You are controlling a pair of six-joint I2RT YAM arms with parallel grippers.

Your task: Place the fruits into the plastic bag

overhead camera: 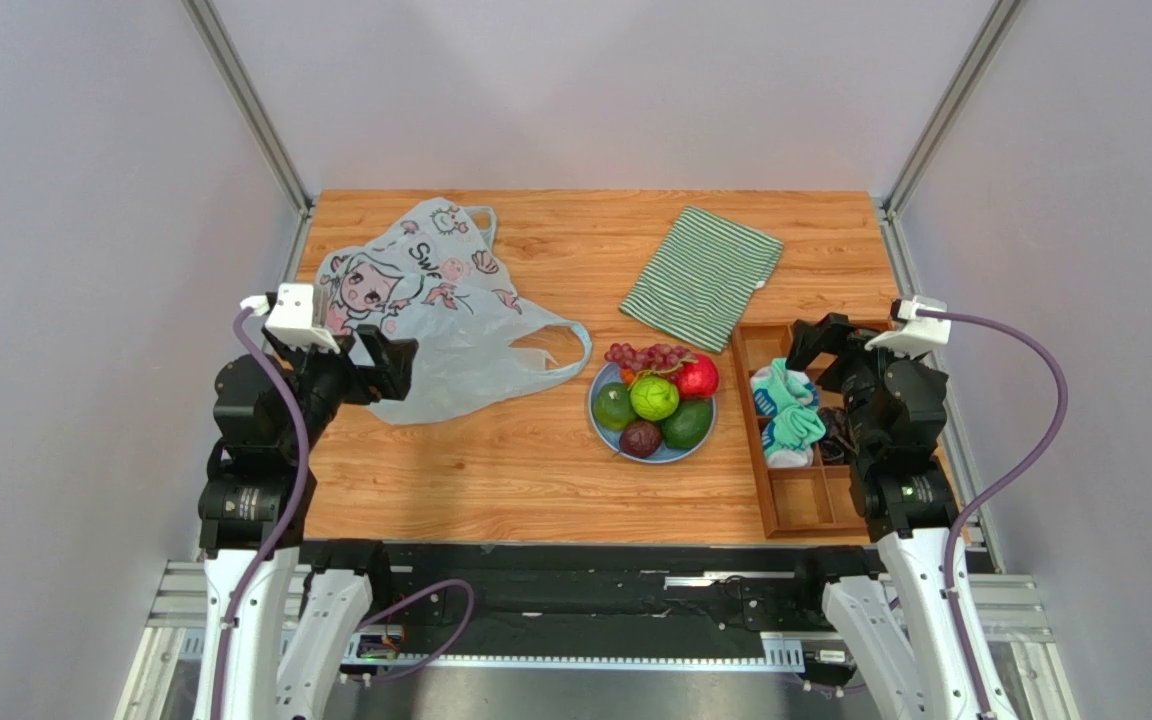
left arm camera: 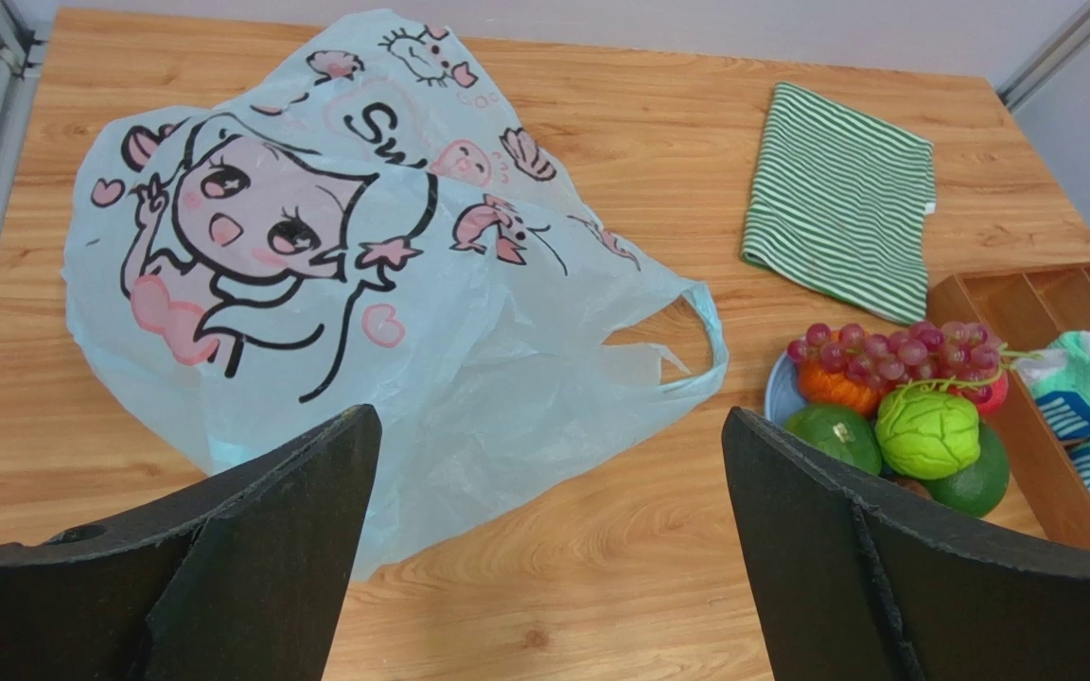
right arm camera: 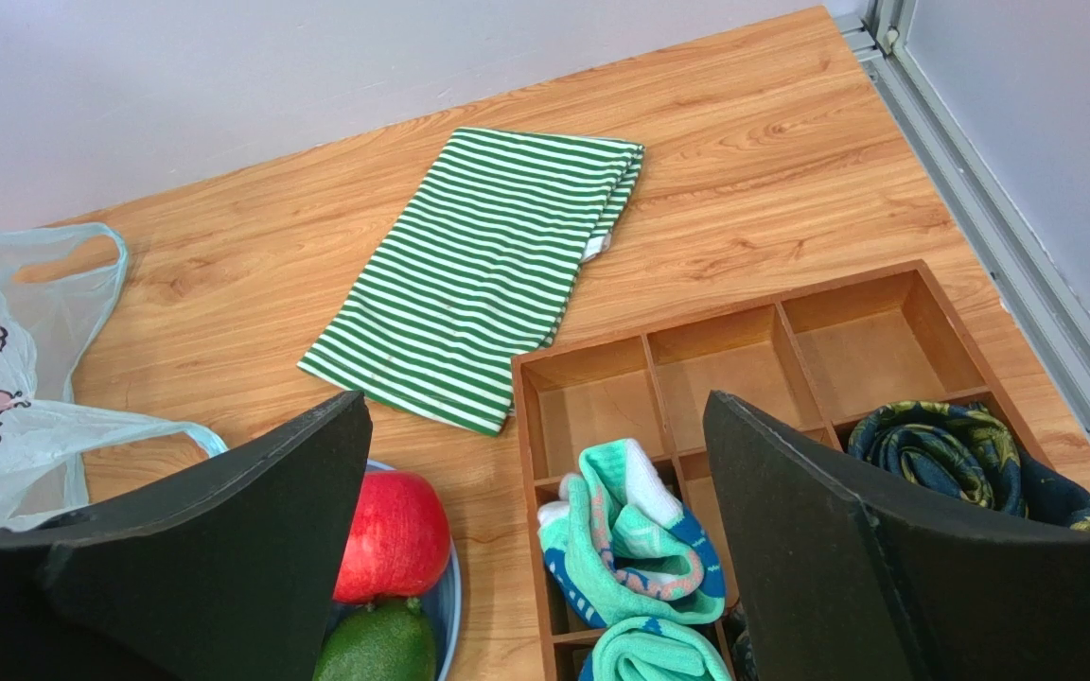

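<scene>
The plastic bag is seen lying flat and crumpled on the left half of the wooden counter. Its printed cartoon girl is turned upward and its two handles are pointed to the right. The fruits are all gathered on a blue plate, which is placed just beside the handles of the bag.

On the plate, the red-purple grapes are laid at the far side and the red apple at the far right. The bright green ball is set in the middle, with a dark green fruit on its left and a second dark green fruit at the near right. The dark purple fruit is placed at the near edge. An orange fruit is shown partly under the grapes in the left wrist view.

The left claw is held above the near edge of the bag, with its two fingers set wide apart and nothing gripped between them. The right claw is held over the far left part of a wooden compartment tray, beside the plate. Its fingers are also spread wide and are empty.

In the tray, rolled mint-green socks and a dark patterned roll are kept. A green striped cloth is laid folded at the far side of the counter, behind the plate and the tray.
</scene>
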